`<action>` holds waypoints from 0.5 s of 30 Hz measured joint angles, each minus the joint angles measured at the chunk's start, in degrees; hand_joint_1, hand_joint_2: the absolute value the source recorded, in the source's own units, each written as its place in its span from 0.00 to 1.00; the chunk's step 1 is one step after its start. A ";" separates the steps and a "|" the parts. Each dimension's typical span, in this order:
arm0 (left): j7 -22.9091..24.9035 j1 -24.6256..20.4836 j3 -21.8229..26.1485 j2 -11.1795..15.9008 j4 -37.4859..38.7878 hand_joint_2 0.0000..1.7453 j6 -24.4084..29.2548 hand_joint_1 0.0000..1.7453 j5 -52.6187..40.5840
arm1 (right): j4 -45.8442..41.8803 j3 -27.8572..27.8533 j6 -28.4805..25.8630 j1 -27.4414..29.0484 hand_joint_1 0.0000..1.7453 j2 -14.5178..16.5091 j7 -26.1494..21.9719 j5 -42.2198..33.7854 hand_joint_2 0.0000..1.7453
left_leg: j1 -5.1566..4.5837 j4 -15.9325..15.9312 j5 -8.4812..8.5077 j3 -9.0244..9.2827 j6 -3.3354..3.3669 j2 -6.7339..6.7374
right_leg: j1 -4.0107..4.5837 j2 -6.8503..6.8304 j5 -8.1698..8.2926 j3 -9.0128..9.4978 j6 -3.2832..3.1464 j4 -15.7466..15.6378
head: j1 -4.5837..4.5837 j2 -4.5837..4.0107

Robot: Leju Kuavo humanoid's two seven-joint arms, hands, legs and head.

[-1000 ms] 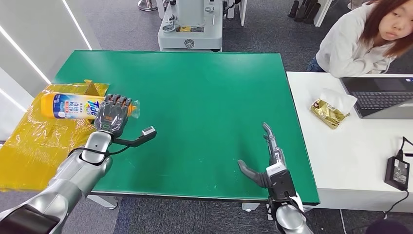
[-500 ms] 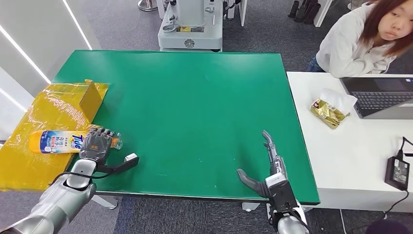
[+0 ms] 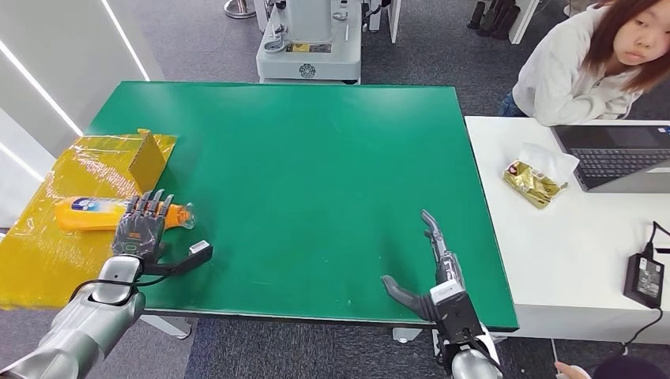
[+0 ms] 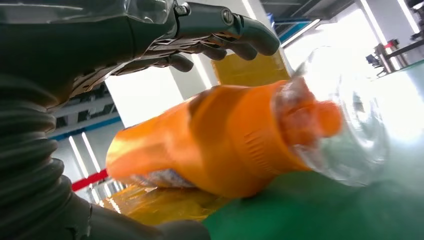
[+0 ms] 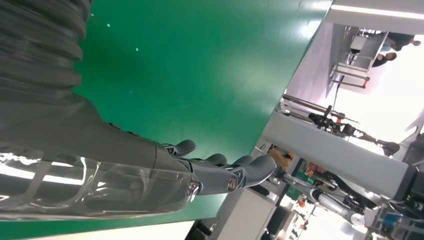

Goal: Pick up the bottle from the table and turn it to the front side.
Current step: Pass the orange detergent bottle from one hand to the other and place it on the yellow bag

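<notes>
The bottle (image 3: 111,213) lies on its side at the table's (image 3: 316,158) near-left edge, half on the yellow plastic sheet (image 3: 47,253), long axis running left-right w/ its clear cap toward table centre. Left hand (image 3: 140,227) sits over the cap-end half, fingers draped across the body; wrist view shows fingers arched above the orange side, but whether it's clamped I can't tell. Right hand (image 3: 430,264) is well apart, fingers spread, holding nothing, so left arm is the 1 placed to roll it.
</notes>
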 joint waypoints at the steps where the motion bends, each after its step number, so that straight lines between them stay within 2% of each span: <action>1: -0.33 0.09 0.71 -0.09 0.00 1.00 0.29 0.00 0.76 | 0.00 0.01 0.12 -0.16 0.00 0.00 0.13 0.01 1.00 | 0.00 0.00 0.00 0.00 0.00 0.00 | 0.00 0.00 0.00 0.00 0.00 0.00 | 0.00 0.00; 8: -5.16 1.57 6.27 -2.41 0.00 1.00 3.71 0.00 5.71 | 0.51 -0.01 0.19 -0.87 0.00 0.00 0.41 -0.04 1.00 | -0.01 0.01 0.00 -0.02 0.00 -0.04 | -0.01 -0.04 0.00 0.00 0.01 -0.04 | 0.00 0.00; 13: -11.88 2.21 10.58 -6.09 -0.10 1.00 5.13 0.00 9.43 | 0.97 -0.02 -0.06 -1.21 0.00 0.00 0.36 -0.24 1.00 | -0.02 0.04 0.00 -0.02 0.01 -0.05 | -0.01 -0.04 0.01 0.00 0.02 -0.07 | 0.00 0.00; 15: -16.42 2.26 12.03 -8.00 -0.66 1.00 5.32 0.00 11.97 | 1.02 -0.13 -0.55 -1.22 0.00 0.00 0.36 -0.31 1.00 | -0.03 0.06 0.00 -0.03 0.01 -0.08 | -0.02 -0.08 0.01 0.00 0.02 -0.09 | 0.00 0.00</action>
